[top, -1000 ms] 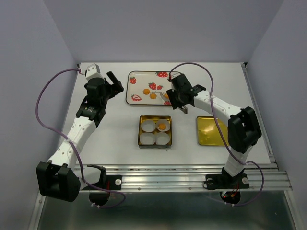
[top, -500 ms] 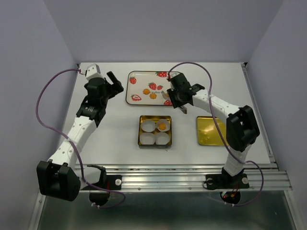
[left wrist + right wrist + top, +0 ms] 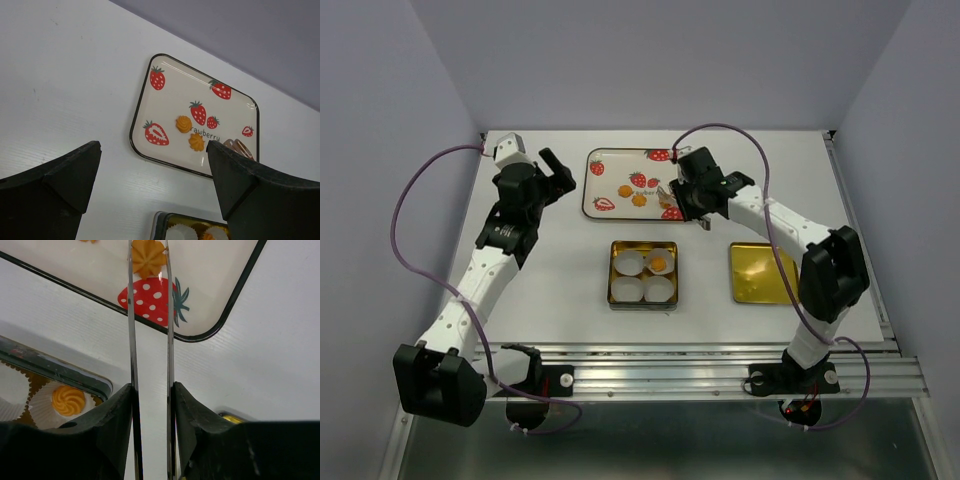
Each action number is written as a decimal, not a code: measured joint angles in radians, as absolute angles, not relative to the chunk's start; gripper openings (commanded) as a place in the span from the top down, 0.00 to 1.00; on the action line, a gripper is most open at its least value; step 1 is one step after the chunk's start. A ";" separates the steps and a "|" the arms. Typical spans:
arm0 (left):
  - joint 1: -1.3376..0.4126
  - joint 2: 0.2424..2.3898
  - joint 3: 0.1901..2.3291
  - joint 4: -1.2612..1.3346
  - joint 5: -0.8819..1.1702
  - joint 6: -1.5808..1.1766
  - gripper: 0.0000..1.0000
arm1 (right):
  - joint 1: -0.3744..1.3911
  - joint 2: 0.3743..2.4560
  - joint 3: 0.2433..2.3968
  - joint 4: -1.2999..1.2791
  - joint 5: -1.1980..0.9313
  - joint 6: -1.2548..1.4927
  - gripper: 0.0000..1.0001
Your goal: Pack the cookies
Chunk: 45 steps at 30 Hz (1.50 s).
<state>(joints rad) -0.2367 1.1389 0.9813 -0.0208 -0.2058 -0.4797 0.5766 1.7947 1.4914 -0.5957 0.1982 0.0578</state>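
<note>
Four small, round, orange-yellow biscuits with ridged swirl tops.
Cookie 1 [image 3: 183,123] and cookie 2 [image 3: 196,142]: loose and near each other at the centre of the strawberry tray [image 3: 592,185], by the table's far edge.
Cookie 3 [image 3: 148,257]: near the tray's right near corner, between the tongs [image 3: 131,340] blades.
Cookie 4 [image 3: 68,400]: in a white paper cup [image 3: 47,390], in the far right compartment of the tin [image 3: 611,272].

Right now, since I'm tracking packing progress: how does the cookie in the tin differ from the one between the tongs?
The packed cookie sits in a white paper cup inside the gold tin; the tong cookie is held bare just above the strawberry tray. The packed cookie is clear of tools; the tong cookie is flanked by both blades of the tongs in the right gripper. Both are small, ridged, orange-yellow.
</note>
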 measured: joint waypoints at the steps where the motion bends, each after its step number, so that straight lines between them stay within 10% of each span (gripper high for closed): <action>1: -0.237 1.134 0.981 -0.021 -0.206 -0.480 0.01 | 0.577 1.787 1.491 -0.596 0.194 0.057 0.64; 45: -0.241 1.146 0.974 -0.020 -0.176 -0.479 0.01 | 0.577 1.646 1.556 -0.850 0.064 0.123 0.71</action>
<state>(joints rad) -0.2409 1.1458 0.9745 -0.0204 -0.1757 -0.4789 0.5766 1.6459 1.5562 -0.8497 0.0635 0.1234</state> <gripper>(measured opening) 0.987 0.358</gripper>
